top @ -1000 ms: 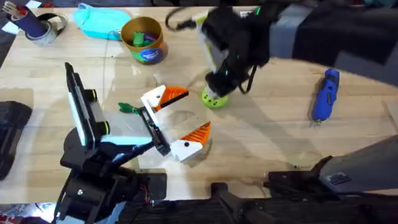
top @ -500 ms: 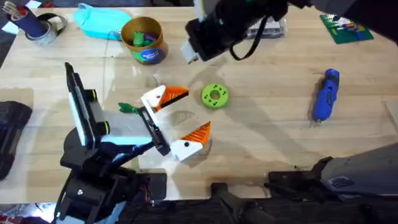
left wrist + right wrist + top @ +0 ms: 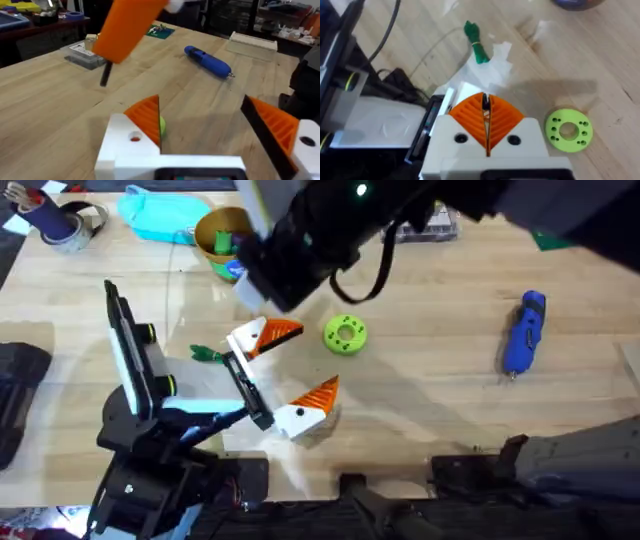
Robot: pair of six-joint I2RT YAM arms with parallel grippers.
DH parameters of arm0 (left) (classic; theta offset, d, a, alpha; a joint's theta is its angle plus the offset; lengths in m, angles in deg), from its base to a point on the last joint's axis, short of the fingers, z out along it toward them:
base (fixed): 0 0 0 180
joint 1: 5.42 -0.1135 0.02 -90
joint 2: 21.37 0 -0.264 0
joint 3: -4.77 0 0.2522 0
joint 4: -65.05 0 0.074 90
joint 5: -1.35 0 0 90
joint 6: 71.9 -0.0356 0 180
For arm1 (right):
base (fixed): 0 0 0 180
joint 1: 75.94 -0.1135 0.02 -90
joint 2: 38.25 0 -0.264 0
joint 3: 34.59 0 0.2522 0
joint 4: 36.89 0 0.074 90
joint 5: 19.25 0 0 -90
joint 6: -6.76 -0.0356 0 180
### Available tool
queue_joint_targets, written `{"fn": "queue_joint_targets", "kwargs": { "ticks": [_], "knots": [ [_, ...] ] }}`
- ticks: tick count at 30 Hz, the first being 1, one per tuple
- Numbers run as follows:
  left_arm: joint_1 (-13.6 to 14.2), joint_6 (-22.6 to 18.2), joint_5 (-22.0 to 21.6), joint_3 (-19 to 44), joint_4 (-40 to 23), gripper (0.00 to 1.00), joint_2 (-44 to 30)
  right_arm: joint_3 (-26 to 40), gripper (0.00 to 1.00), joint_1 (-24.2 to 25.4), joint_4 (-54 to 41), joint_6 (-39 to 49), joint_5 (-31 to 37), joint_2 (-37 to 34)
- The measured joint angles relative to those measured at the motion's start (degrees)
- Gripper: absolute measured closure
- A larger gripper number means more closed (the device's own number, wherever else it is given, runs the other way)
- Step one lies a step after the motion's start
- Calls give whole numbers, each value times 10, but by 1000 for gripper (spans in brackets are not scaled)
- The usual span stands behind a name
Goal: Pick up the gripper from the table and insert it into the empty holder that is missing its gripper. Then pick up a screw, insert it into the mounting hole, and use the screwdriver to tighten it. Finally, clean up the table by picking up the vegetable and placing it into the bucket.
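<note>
Overhead, the right arm reaches across the far middle of the table, large and blurred, partly covering the bucket (image 3: 222, 238). Its right gripper (image 3: 486, 131) has its orange pads pressed together, on a thin dark rod. The left gripper (image 3: 285, 372) rests spread wide, with the vegetable (image 3: 206, 354) just to its left. Well apart, the screwdriver (image 3: 523, 333) lies far right.

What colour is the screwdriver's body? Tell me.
Blue, with a thin metal tip; the screwdriver shows best in the left wrist view.
</note>
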Motion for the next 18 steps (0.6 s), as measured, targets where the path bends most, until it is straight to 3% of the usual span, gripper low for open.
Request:
{"fn": "queue_joint_targets", "kwargs": {
  "ticks": [18],
  "knots": [
    [0,0,0,0,0,8,0,0,996,-14,-25,39,-23,-17]
  ]
}}
